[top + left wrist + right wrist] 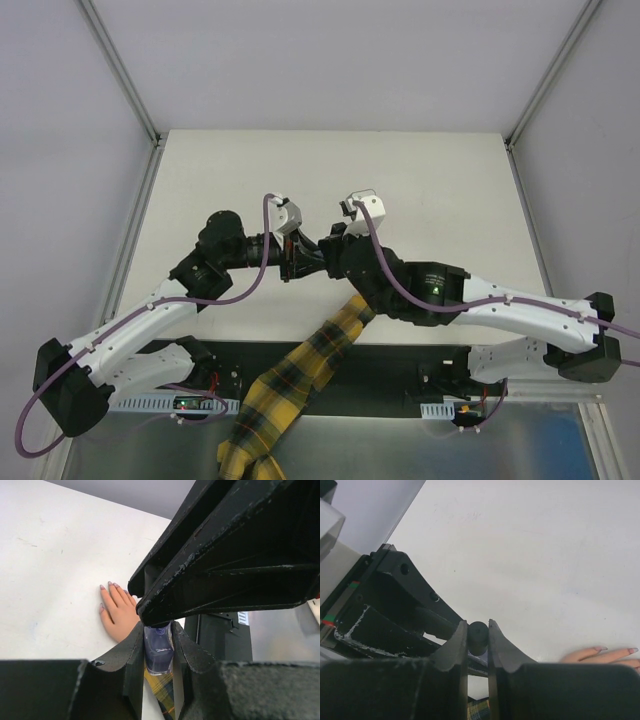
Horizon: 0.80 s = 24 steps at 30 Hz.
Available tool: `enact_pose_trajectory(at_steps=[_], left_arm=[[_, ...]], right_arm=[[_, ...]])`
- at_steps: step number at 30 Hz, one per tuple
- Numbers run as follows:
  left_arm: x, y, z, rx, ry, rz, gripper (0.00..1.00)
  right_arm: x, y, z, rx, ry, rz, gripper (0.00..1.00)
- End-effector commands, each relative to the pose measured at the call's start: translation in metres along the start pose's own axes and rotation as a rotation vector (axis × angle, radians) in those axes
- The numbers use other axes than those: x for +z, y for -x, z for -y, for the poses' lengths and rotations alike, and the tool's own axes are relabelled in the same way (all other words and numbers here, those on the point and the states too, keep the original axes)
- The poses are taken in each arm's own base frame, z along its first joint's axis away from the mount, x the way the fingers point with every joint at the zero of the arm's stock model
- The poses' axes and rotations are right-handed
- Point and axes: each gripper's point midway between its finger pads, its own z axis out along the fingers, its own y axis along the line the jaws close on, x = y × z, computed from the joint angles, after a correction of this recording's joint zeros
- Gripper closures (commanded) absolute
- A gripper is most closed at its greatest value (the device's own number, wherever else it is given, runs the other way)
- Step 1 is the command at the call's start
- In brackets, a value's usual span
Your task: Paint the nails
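The left gripper (158, 631) is clamped on a small purple bottle (158, 652), both fingers pressed against its sides. The right gripper (478, 628) pinches a dark round cap (478, 637) between nearly closed fingers and meets the left gripper head-on above the table (430, 190). The peach hand (119, 614) lies flat, palm down, on the white surface, and its plaid sleeve (300, 372) runs under the arms. The nails (110, 584), mauve-tinted, sit beyond the bottle and to its left in the left wrist view, touching neither gripper
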Motion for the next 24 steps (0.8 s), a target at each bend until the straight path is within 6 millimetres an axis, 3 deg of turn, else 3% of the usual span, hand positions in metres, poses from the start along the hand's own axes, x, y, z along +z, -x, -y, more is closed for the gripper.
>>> enact_pose_trajectory(at_steps=[1, 4, 5, 8, 11, 12, 16, 19, 24], left_arm=[[-0.002, 0.039, -0.021, 0.116, 0.112, 0.113, 1.00], [0.003, 0.038, -0.012, 0.111, 0.047, 0.093, 1.00], [0.005, 0.035, -0.011, 0.100, 0.027, 0.081, 1.00], [0.009, 0.032, 0.001, 0.082, -0.059, 0.055, 1.00], [0.011, 0.030, 0.016, 0.076, -0.155, 0.034, 1.00], [0.012, 0.032, 0.020, 0.082, -0.184, 0.037, 1.00], [0.005, 0.030, 0.056, 0.081, -0.402, 0.016, 1.00], [0.002, 0.029, 0.071, 0.079, -0.497, 0.009, 1.00], [-0.001, 0.022, 0.088, 0.067, -0.607, -0.028, 1.00]], right_arm=[[-0.011, 0.019, 0.017, 0.015, -0.075, 0.054, 0.99], [-0.021, 0.027, 0.017, -0.047, 0.009, 0.035, 0.84], [-0.025, 0.029, 0.020, -0.086, 0.022, 0.035, 0.70], [-0.039, 0.035, 0.024, -0.105, 0.109, 0.025, 0.46], [-0.052, 0.041, 0.024, -0.104, 0.228, 0.011, 0.35], [-0.058, 0.037, 0.015, -0.128, 0.313, -0.012, 0.32], [-0.069, 0.037, 0.005, -0.204, 0.513, -0.058, 0.30], [-0.079, 0.032, -0.006, -0.246, 0.665, -0.092, 0.30], [-0.083, 0.026, -0.017, -0.284, 0.796, -0.117, 0.41]])
